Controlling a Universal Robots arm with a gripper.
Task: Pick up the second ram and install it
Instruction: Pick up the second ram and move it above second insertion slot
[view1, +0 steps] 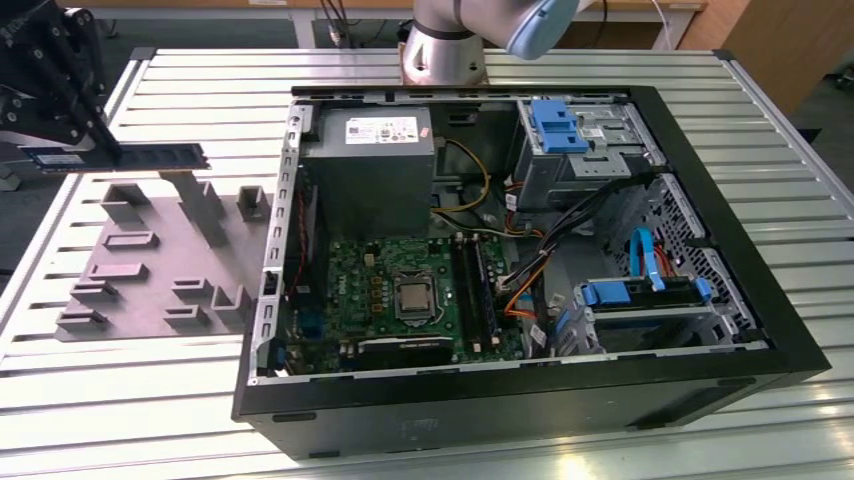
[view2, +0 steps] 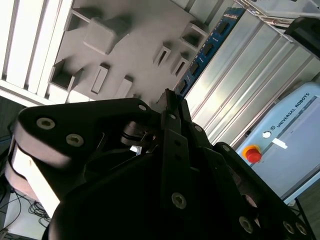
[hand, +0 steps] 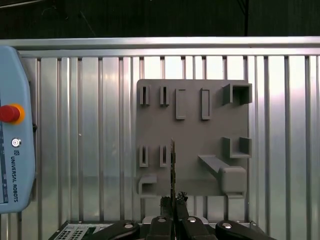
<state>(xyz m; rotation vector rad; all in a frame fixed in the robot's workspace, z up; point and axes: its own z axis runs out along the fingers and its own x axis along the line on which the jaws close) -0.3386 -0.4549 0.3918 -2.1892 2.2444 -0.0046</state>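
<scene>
The second ram (view1: 147, 156), a thin dark blue stick, hangs level above the grey tray (view1: 147, 260) at the exterior view's left. My gripper (view1: 96, 150) is shut on the middle of it. In the first wrist view the ram (hand: 173, 162) appears edge-on, rising from between my fingertips (hand: 165, 202) over the tray (hand: 200, 140). The second wrist view has the ram (view2: 205, 50) reaching out past my gripper (view2: 172, 100). The black memory slots (view1: 470, 290) lie on the motherboard inside the open computer case (view1: 747, 330).
The case holds a power supply (view1: 367, 160), drive cages with blue clips (view1: 561, 125) and loose cables (view1: 534, 270). The tray's upright pegs (view1: 200, 205) stand below the ram. A teach pendant (hand: 12, 125) lies on the slatted table (view1: 160, 390). The arm's base (view1: 441, 50) stands behind the case.
</scene>
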